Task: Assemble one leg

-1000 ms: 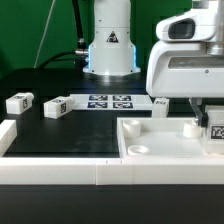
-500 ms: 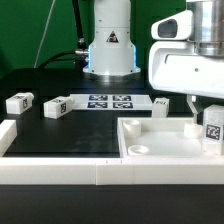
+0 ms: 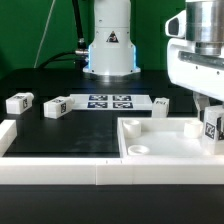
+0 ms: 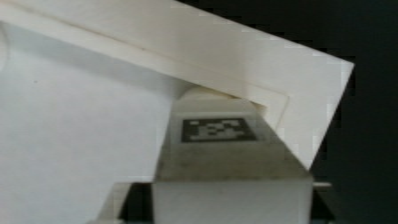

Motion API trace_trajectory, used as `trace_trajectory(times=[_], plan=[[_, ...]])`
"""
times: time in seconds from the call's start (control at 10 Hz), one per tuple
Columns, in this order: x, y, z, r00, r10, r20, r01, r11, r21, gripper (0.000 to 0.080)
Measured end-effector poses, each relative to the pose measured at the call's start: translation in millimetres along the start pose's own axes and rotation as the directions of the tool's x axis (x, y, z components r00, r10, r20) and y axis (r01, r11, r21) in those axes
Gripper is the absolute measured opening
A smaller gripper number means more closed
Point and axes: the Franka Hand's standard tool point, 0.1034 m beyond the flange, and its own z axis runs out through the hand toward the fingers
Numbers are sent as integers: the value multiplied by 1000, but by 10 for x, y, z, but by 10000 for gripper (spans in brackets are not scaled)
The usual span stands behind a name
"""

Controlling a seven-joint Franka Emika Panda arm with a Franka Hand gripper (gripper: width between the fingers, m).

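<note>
My gripper [image 3: 213,116] is at the exterior view's right, shut on a leg [image 3: 212,126], a stubby white block with a black-and-white tag. It holds the leg upright over the right corner of the large white square tray-like piece [image 3: 160,140]. In the wrist view the leg [image 4: 217,140] reaches from between my fingers toward the piece's corner wall [image 4: 267,70]; its far end lies at that corner. Three more legs lie on the black table: two at the left [image 3: 20,101] [image 3: 56,105] and one behind the tray piece [image 3: 160,103].
The marker board [image 3: 110,101] lies flat at the middle back, in front of the robot base [image 3: 110,45]. A low white wall [image 3: 60,172] runs along the front edge, with a raised end at the left [image 3: 6,135].
The gripper body has turned in place. The held leg has stayed near the tray piece's right corner, at the same height as before.
</note>
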Motion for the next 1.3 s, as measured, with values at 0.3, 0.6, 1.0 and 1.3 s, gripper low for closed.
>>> trace_trajectory(times=[0.3, 0.6, 1.0, 1.3], plan=[[7, 3, -1, 993, 118, 8, -118, 993, -1, 291], [26, -6, -13, 1000, -7, 9, 7, 1000, -4, 546], [18, 1, -2, 920, -393, 19, 393, 919, -15, 643], [-7, 5, 11, 779, -626, 23, 627, 779, -13, 649]])
